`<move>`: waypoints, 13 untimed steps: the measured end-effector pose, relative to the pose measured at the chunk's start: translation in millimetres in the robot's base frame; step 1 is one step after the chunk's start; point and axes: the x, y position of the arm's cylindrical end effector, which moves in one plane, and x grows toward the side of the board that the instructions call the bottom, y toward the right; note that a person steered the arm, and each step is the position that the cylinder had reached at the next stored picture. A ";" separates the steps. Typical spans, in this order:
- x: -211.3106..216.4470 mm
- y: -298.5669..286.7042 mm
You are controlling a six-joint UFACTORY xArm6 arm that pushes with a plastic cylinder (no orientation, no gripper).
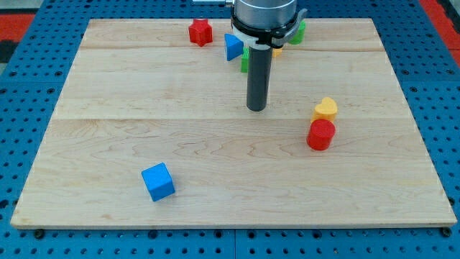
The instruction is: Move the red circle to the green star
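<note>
The red circle block (320, 134) lies at the view's right of the board, just below and touching a yellow heart-shaped block (325, 108). My tip (256, 108) rests on the board to the left of both, about a block's width or more away. A green block (245, 60) peeks out behind the rod at the top, mostly hidden; another green block (297, 30) shows at the top right of the arm head. Their shapes cannot be made out.
A red star-shaped block (200, 32) sits near the top edge. A blue triangle block (232, 47) lies next to the rod's upper left. A blue cube (158, 181) sits at the lower left. A bit of yellow-orange block (277, 52) shows behind the rod.
</note>
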 end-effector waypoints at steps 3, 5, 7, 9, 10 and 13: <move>7.7 -1.2; 68.1 5.5; 108.5 161.2; 84.5 111.6; 74.3 66.6; 1.4 37.8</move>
